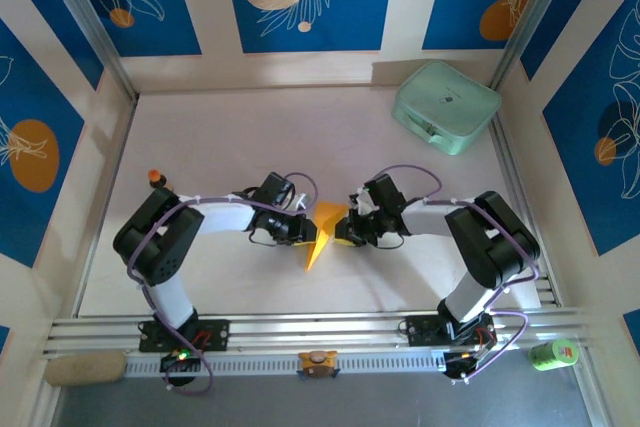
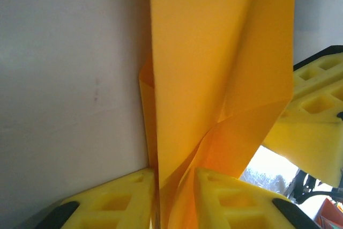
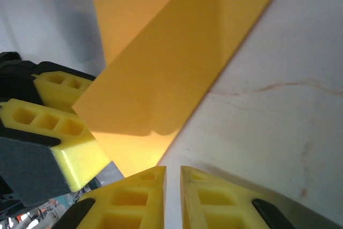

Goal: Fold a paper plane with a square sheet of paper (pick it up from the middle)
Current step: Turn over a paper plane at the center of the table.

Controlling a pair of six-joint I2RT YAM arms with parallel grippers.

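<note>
From above, the thin orange-yellow folded paper sheet (image 1: 320, 242) has its side edges hidden under the left gripper (image 1: 303, 231) and the right gripper (image 1: 347, 233). A small brown orange-capped bottle (image 1: 155, 178) sits half behind the elbow of the left arm (image 1: 160, 232). The mark on the mint-green rounded case (image 1: 445, 107) and the label of the small green can (image 1: 553, 352) are too small to read. In the left wrist view the sheet is cut off top and bottom, and the left gripper's yellow fingers (image 2: 112, 202) run off the lower edge. In the right wrist view the sheet's lower corner lies behind a yellow fingertip (image 3: 142, 187); whether it is pinched cannot be told.
</note>
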